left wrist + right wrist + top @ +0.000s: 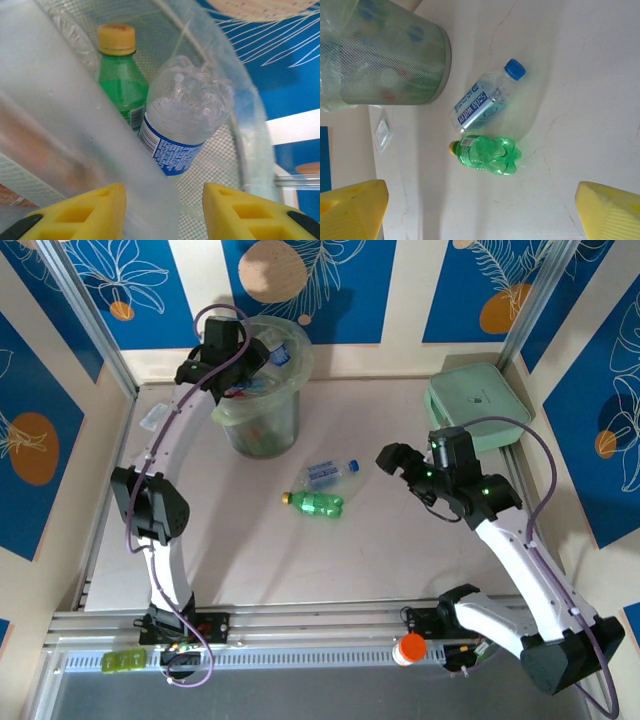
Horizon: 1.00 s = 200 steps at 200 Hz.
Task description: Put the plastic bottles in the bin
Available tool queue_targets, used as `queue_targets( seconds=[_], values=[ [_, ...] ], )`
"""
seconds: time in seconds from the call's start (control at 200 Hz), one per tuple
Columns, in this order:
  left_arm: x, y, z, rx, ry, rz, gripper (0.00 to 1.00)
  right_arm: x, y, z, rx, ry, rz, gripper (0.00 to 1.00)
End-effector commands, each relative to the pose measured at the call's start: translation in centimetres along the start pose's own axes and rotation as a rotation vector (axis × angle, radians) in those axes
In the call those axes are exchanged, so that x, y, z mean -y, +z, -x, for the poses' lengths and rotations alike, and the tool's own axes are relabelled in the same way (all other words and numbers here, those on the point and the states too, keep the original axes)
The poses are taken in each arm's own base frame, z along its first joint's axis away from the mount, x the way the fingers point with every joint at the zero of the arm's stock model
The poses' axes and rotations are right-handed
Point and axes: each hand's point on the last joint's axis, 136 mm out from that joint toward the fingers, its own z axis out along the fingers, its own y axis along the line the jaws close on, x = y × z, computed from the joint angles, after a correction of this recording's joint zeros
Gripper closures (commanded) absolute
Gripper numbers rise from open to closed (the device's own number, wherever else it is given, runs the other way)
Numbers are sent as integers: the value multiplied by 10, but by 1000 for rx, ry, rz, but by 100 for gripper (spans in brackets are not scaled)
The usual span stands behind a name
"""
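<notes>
Top view is bright and even, with soft faint shadows on the pale tabletop [400, 550]. In the left wrist view a close translucent whitish surface [65, 130] is smeared and out of focus, and the clear blue-labelled plastic bottle [182, 127] is slightly soft. Right wrist view is sharp. The green lobed plastic bottle [487, 156] throws a green-tinted shadow to the right.

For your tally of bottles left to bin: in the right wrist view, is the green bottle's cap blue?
No, the green bottle has a yellow cap; the blue cap is on the clear bottle beside it.
</notes>
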Motion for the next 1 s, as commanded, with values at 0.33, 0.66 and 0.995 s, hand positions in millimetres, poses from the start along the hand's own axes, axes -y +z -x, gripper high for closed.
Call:
queue_targets(
  seconds=[0.33, 0.66, 0.995],
  values=[
    [47, -64, 35, 68, 105, -163, 48, -11, 33, 5, -59, -7, -37, 5],
    [19, -143, -30, -20, -97, -233, 41, 2, 96, 9, -114, 247, -197, 12],
    [-20, -173, -133, -138, 70, -207, 38, 9, 174, 9, -162, 480, -311, 17]
  ],
)
